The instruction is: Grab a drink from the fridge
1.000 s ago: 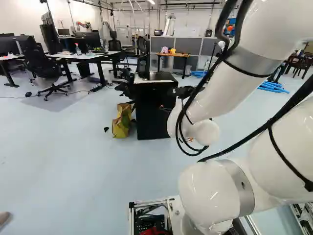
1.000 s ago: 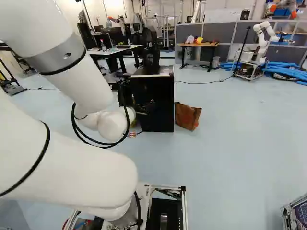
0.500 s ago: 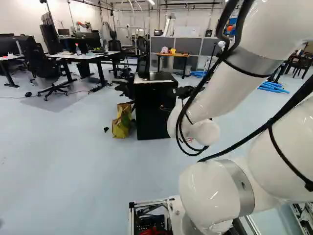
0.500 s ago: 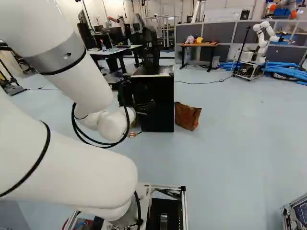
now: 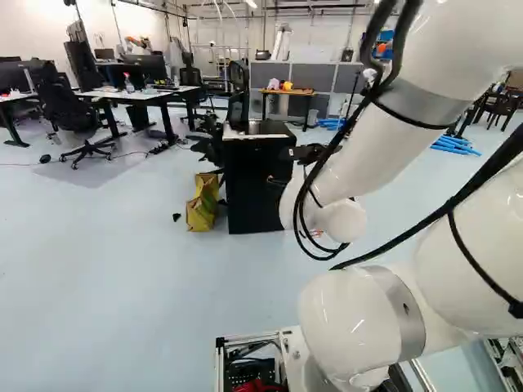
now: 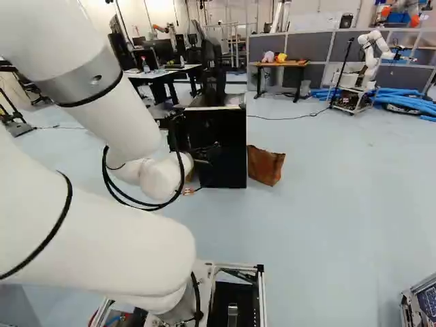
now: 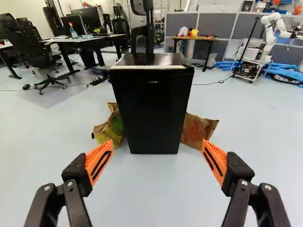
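The claw (image 7: 157, 145) stands wide open with nothing between its orange pads (image 7: 99, 161); the fridge (image 7: 151, 104) is upright on the floor (image 7: 151, 189) straight ahead of it, apart from the fingers, a paper bag (image 7: 112, 126) on one side and a second bag (image 7: 196, 131) on the other. Its door looks closed — no drink from inside can be seen. The task seems barely begun: the robot faces the fridge, but the approach, the door and the grab all appear left to do; next it likely needs to close in — on the door's edge, probably.
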Controlling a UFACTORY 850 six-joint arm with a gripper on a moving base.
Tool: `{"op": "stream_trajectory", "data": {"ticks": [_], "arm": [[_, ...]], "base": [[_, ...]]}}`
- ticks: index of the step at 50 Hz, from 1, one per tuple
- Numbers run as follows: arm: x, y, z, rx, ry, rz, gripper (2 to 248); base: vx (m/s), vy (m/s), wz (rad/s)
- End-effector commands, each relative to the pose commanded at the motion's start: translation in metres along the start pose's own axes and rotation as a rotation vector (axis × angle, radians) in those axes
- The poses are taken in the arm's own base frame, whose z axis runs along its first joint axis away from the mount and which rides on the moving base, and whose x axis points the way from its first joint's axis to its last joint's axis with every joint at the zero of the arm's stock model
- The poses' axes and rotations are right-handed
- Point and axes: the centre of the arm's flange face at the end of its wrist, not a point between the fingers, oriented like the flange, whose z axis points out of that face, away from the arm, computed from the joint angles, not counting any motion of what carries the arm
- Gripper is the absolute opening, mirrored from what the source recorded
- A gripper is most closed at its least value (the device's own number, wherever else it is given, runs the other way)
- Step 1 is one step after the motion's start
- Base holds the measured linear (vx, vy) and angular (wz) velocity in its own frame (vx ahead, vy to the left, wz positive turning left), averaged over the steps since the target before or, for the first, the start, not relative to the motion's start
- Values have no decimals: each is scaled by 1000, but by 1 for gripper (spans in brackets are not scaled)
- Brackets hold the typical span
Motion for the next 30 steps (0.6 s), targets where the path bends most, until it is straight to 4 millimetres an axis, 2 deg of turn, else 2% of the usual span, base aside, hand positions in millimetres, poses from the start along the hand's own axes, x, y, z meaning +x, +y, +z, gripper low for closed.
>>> {"op": "stream_trajectory", "data": {"ticks": [30], "arm": [[0, 0, 0, 0, 0, 0, 247]], "base": [[30, 21, -15]]}}
